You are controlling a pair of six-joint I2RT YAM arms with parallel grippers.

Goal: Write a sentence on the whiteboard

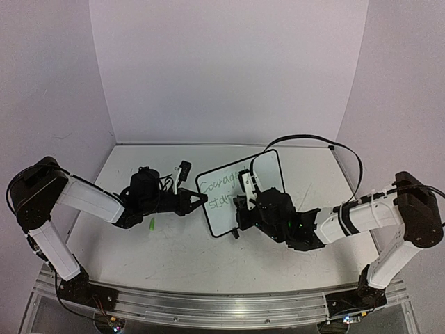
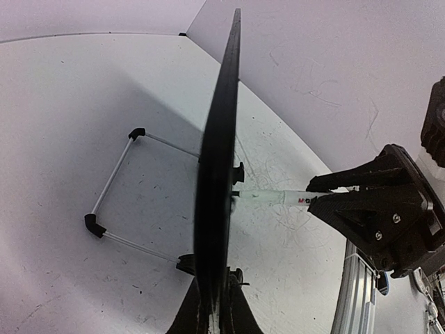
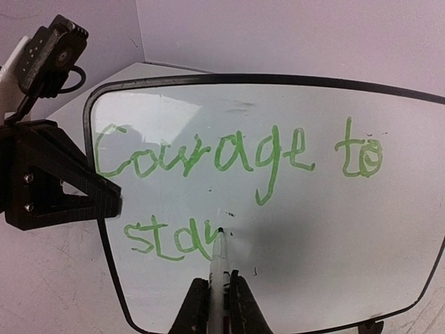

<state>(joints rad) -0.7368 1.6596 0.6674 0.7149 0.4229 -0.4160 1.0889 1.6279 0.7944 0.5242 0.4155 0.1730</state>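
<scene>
One worktop [image 1: 174, 261] carries two arms, a left arm [image 1: 83, 198] and a right arm [image 1: 361, 217], and each ends in one pair of jaws. There is one whiteboard [image 3: 334, 243]. Behind it sits one wire stand [image 2: 115, 174] with two black feet, a far foot [image 2: 137, 132] and a near foot [image 2: 92, 224]. The sentence [image 3: 236, 156] makes two green lines: two words on top and one unfinished word below, three in all. There is one marker [image 3: 220, 268], one green cap [image 1: 151, 224] and several black cables [image 1: 334, 146].
</scene>
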